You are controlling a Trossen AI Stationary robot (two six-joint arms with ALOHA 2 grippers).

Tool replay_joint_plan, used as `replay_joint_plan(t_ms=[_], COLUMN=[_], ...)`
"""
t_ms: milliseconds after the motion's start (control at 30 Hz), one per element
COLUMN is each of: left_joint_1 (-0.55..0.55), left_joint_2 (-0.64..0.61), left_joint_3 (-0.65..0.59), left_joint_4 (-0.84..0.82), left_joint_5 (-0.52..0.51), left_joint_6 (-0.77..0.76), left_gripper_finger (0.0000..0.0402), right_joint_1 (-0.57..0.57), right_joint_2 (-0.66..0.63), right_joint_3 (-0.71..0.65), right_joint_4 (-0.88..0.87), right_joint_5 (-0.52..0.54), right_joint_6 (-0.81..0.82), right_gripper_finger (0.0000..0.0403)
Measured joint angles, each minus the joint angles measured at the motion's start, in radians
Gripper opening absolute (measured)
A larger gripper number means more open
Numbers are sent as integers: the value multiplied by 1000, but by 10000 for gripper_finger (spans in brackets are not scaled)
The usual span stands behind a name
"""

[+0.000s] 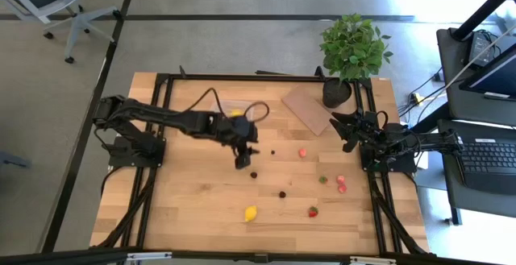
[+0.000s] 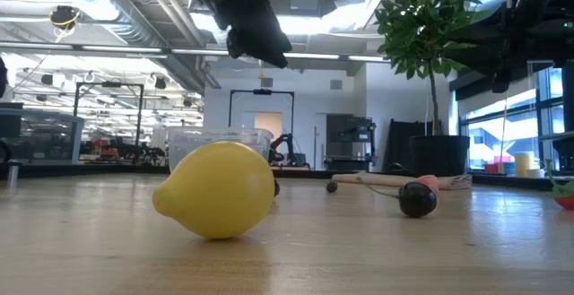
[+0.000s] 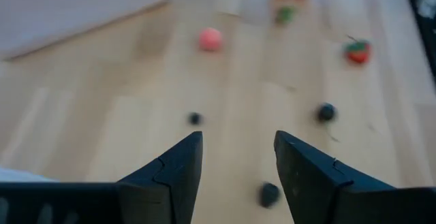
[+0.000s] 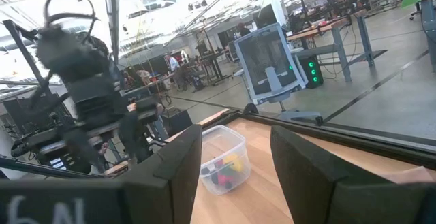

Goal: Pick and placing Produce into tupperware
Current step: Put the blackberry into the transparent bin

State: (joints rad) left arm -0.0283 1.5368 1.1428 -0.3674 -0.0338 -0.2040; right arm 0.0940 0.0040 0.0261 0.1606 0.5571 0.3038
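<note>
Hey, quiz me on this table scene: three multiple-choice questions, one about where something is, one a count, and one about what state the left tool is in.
1. Where is the loose lemon?
A. in the clear container
B. on the brown board
C. on the bare table, at the side far from the plant

2. How many lemons lie loose on the table?
A. one
B. two
C. three

3. The left tool is:
A. shut on a dark berry
B. open and empty
C. shut on a strawberry

Answers:
1. C: in the high view the lemon lies on bare wood near the edge opposite the plant.
2. A: only one yellow piece lies on the open wood.
3. B: the left wrist view shows its fingers apart with nothing between them.
</note>
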Motion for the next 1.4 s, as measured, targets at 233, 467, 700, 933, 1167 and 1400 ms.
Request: replay_joint_plan(t_ms=[233,467,700,933,1167,1400], left_joint_1=[-94,-129,-134,-139,-158,-165], left_joint_2=[7,31,60,77,203,296], left_joint_3=[-1,1,-2,1,-1,-1], left_joint_4=[-8,-13,-20,-17,37,47], left_joint_5=[-4,-5,-5,-20,-15,-8], left_joint_6=[50,23,-64,-81,73,51], left_gripper_finger=[169,190,235,230,209,194], right_joint_1=[0,0,0,0,0,1], right_joint_2=[0,0,0,0,0,0], right_joint_3=[0,0,0,-1,-1,-1], right_joint_4=[-1,-2,-6,-14,-15,-10], right_joint_5=[0,0,1,-8,-8,-9], right_joint_6=[-22,-24,-20,-18,27,36], right_gripper_finger=[178,178,178,178,178,178])
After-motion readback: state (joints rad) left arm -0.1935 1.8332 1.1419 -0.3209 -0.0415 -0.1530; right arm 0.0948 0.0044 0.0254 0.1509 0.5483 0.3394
